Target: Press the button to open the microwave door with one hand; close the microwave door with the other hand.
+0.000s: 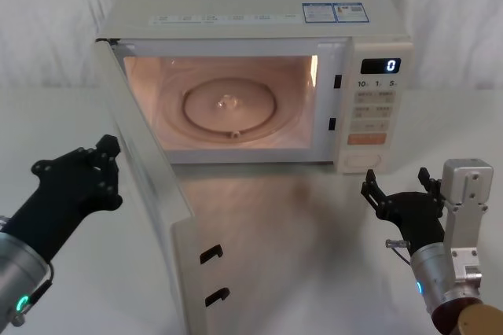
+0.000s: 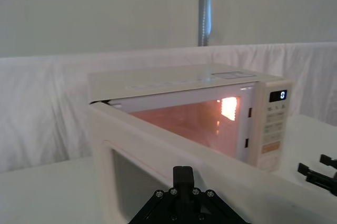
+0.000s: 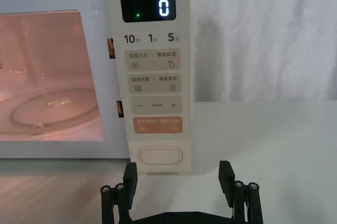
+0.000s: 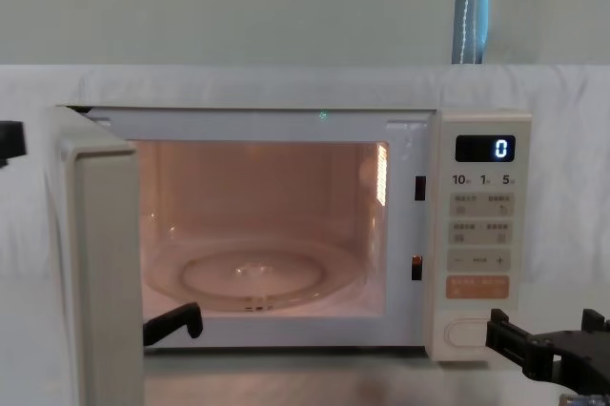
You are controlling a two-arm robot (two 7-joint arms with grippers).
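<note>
White cloth drapes the wall behind and covers the table (image 1: 314, 225) on which the microwave (image 1: 259, 12) stands, filling the upper centre of the head view; its cavity is lit pinkish, with the glass turntable (image 1: 229, 105) lying flat inside. The microwave door (image 1: 149, 201) stands swung wide open on its left-hand hinge, running from the oven's upper left corner down toward the bottom centre of the head frame, with two dark latch hooks (image 1: 211, 254) on its free edge; in the chest view the door (image 4: 100, 263) shows edge-on at the left. The control panel sits at the right of the oven; its black display (image 3: 148, 8) reads a white "0", an orange rectangular button (image 3: 158, 124) lies below the beige keys, and the button (image 3: 160, 156), a wide cream oval, sits at the panel's foot, untouched.

The right gripper (image 1: 401, 185) hovers at the lower right of the head view, just in front of and below the button but apart from it; its two black fingers (image 3: 130, 174) are spread wide, nothing between them. The left gripper (image 1: 106, 163) hangs at the left of the head frame, close beside the outer face of the open door; whether it touches the door, and whether its fingers are spread or pressed together, I cannot tell.
</note>
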